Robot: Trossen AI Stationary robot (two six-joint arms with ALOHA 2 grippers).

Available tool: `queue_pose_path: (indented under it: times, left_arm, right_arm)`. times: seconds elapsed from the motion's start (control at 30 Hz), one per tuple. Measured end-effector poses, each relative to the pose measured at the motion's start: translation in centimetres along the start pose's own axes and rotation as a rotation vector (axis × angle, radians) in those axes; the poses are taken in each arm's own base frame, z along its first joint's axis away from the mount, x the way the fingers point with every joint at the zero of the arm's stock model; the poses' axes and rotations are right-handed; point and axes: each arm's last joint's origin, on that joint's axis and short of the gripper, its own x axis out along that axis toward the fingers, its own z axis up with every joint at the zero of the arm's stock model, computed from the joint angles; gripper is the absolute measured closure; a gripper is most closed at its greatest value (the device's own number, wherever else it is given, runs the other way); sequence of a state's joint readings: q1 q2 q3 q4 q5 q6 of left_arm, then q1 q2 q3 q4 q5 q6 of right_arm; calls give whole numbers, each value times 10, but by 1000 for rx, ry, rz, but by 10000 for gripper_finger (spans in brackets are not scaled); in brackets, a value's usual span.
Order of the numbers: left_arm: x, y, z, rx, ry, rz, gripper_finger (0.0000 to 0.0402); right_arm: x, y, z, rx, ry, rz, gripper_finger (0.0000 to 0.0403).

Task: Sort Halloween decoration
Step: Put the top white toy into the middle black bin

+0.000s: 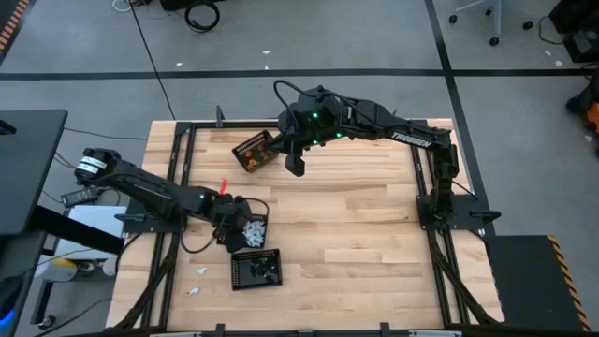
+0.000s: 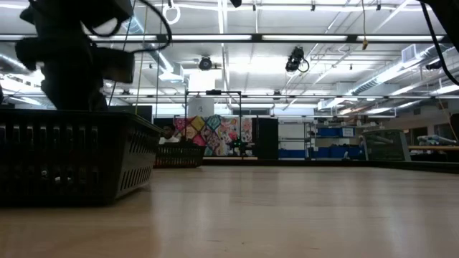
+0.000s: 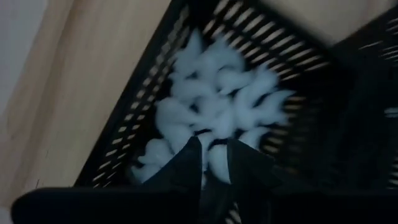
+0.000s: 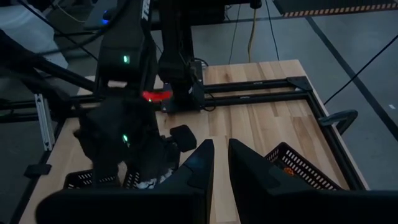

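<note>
- Three black mesh baskets sit on the wooden table (image 1: 356, 225). Nearest the front edge is the basket of black pieces (image 1: 255, 269), its small dark toys heaped inside.
- Two white pieces (image 1: 197, 281) lie loose on the wood just beside that basket, toward the table's left front corner.
- Just behind it is the basket of white pieces (image 3: 205, 112), touching or nearly touching the front basket. The left gripper (image 1: 234, 227) hangs directly over it.
- Seen from the left wrist, the fingers (image 3: 186, 168) point down into the pile of white toys with a narrow gap between them. Nothing can be made out between the tips; whether they are parted in release or pinched on a piece I cannot tell.
- A small red object (image 1: 224, 186) sits on the left arm, beyond the white basket.
- Farther back, near the rear edge, is the basket of orange pieces (image 1: 255, 151), turned at an angle, with orange rounded toys and some dark ones inside.
- Just beside that basket the right gripper (image 1: 295, 165) hovers above the table. Its fingers (image 4: 249, 165) stand with a narrow gap, and nothing shows between them.
</note>
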State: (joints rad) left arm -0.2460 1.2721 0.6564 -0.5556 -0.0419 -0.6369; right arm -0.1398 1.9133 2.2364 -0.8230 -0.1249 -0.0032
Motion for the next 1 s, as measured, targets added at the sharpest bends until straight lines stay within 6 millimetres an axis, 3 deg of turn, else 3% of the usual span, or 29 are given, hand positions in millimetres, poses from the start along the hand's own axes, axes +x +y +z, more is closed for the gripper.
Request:
queue_pose_path:
  times: [0.2,0.5,0.77,1.0]
  left_arm:
    - [-27,-15,-11,39,-86,-72,312]
    - [-53,-58,-71,195,-61,-220,311]
    - [-47,-75,-118,90,88,-181,304]
    - [-37,-79,-137,-15,145,-91,238]
  right_arm:
    - [0,0,0,0,0,0,349]
    - [0,0,0,0,2,-1,349]
    - [0,0,1,2,-15,-6,349]
    - [0,0,2,1,-23,-11,349]
